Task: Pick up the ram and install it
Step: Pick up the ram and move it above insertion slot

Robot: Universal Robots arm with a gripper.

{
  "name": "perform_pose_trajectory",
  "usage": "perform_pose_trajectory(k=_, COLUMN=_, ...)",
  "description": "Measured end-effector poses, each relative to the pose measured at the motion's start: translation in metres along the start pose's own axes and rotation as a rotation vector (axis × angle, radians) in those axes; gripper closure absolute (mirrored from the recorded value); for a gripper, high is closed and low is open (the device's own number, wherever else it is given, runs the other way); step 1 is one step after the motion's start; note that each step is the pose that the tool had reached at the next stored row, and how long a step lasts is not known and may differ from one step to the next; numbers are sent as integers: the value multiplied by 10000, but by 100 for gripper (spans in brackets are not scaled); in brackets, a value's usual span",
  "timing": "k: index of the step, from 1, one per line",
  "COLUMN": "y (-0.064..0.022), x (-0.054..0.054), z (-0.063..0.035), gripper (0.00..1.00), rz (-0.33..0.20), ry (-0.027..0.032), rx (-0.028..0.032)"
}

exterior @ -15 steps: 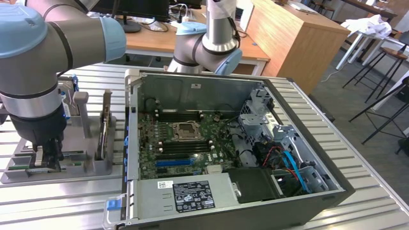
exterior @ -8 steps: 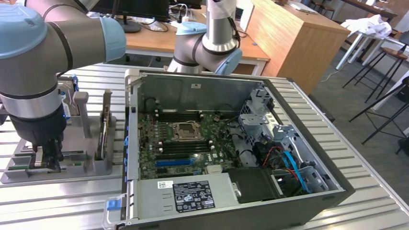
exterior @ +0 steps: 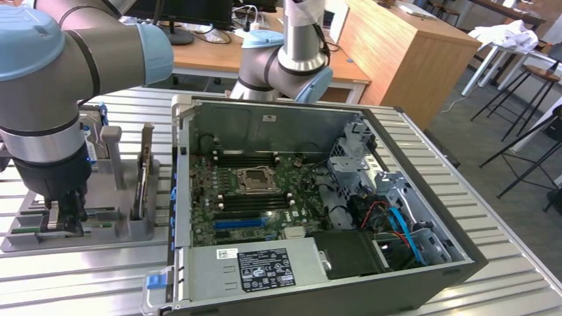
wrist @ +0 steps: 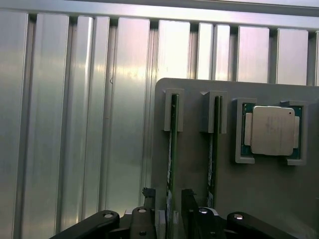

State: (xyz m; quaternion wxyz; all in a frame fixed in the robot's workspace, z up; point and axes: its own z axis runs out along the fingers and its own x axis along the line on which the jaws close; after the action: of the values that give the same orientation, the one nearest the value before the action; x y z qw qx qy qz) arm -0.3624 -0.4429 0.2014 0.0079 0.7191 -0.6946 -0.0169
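Two green ram sticks stand on edge in the slots of a grey holder (wrist: 194,164). My gripper (wrist: 168,196) is lowered over one ram (wrist: 172,149), with one finger on each side of its near end and a small gap showing on both sides, so it is open and holds nothing. The second ram (wrist: 214,149) stands parallel beside it. In the exterior view my gripper (exterior: 66,220) reaches down into the holder (exterior: 118,217) at that view's left, beside the open computer case (exterior: 307,197).
A silver square processor chip (wrist: 271,130) sits in a pocket of the same holder. Inside the case, the motherboard (exterior: 255,197) shows black memory slots around the processor socket (exterior: 260,179) and a blue slot (exterior: 239,223). Everything rests on a ribbed aluminium table (wrist: 75,124).
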Motion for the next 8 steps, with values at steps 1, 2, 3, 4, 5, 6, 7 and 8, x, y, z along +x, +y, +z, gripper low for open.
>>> perform_pose_trajectory(k=1, y=0, x=0, z=0, gripper=66, rz=0, ry=0, rx=0)
perform_pose_trajectory(k=2, y=0, x=0, z=0, gripper=73, rz=0, ry=0, rx=0)
perform_pose_trajectory(k=3, y=0, x=0, z=0, gripper=73, rz=0, ry=0, rx=0)
perform_pose_trajectory(k=4, y=0, x=0, z=0, gripper=73, rz=0, ry=0, rx=0)
perform_pose_trajectory(k=5, y=0, x=0, z=0, gripper=73, rz=0, ry=0, rx=0)
perform_pose_trajectory(k=6, y=0, x=0, z=0, gripper=73, rz=0, ry=0, rx=1)
perform_pose_trajectory(k=7, y=0, x=0, z=0, gripper=73, rz=0, ry=0, rx=0)
perform_pose_trajectory(k=8, y=0, x=-2, z=0, gripper=73, rz=-1, ry=0, rx=0)
